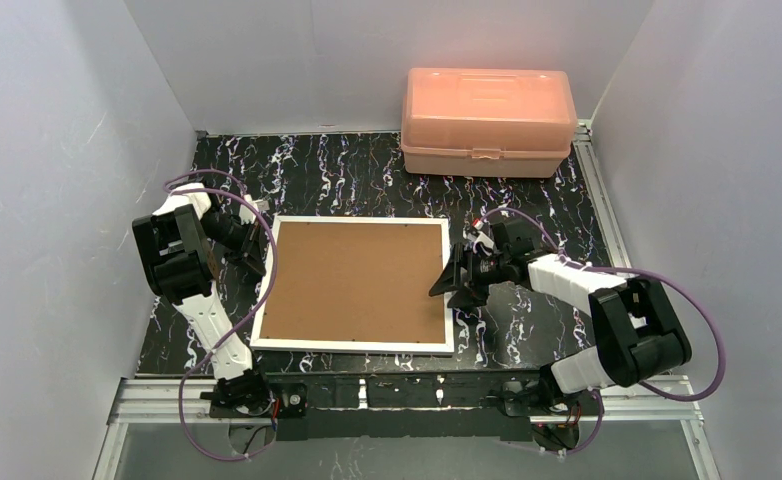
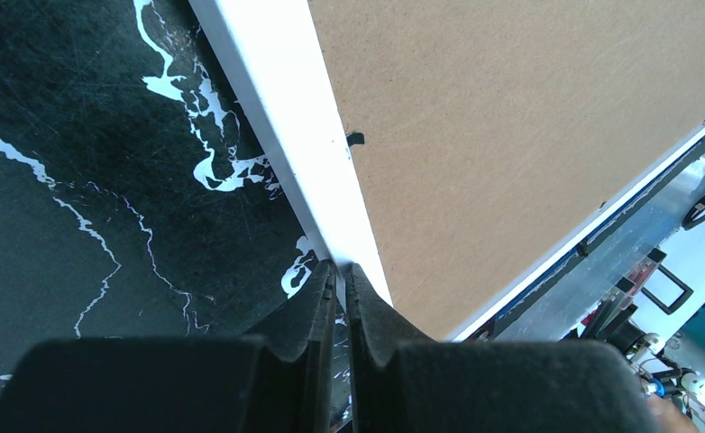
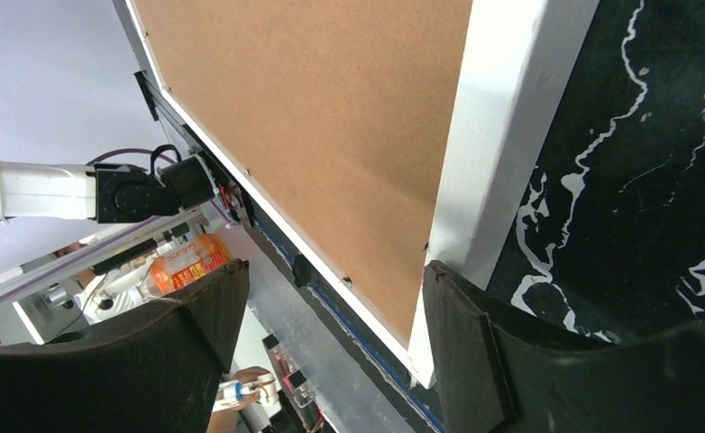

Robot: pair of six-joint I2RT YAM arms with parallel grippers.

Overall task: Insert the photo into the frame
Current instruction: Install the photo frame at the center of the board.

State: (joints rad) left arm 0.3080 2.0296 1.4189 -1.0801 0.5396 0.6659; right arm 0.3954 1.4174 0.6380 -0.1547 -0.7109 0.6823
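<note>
The frame (image 1: 352,346) lies flat in the middle of the black marbled table, brown board back up, its white rim all round. The photo is out of view. My left gripper (image 1: 259,262) is shut, with its tips at the frame's left rim (image 2: 286,126). In the left wrist view, the left gripper (image 2: 340,267) shows only a thin slit between its pads and nothing held. My right gripper (image 1: 452,280) stands open at the frame's right edge. In the right wrist view, one fingertip (image 3: 439,275) is against the white rim (image 3: 511,108) about midway along the right edge, and the right gripper (image 3: 331,280) spans part of the brown back.
A pink plastic box (image 1: 487,120) stands shut at the back right of the table. White walls close in both sides and the back. A metal rail (image 1: 397,390) runs along the near edge, just beyond the frame's front rim.
</note>
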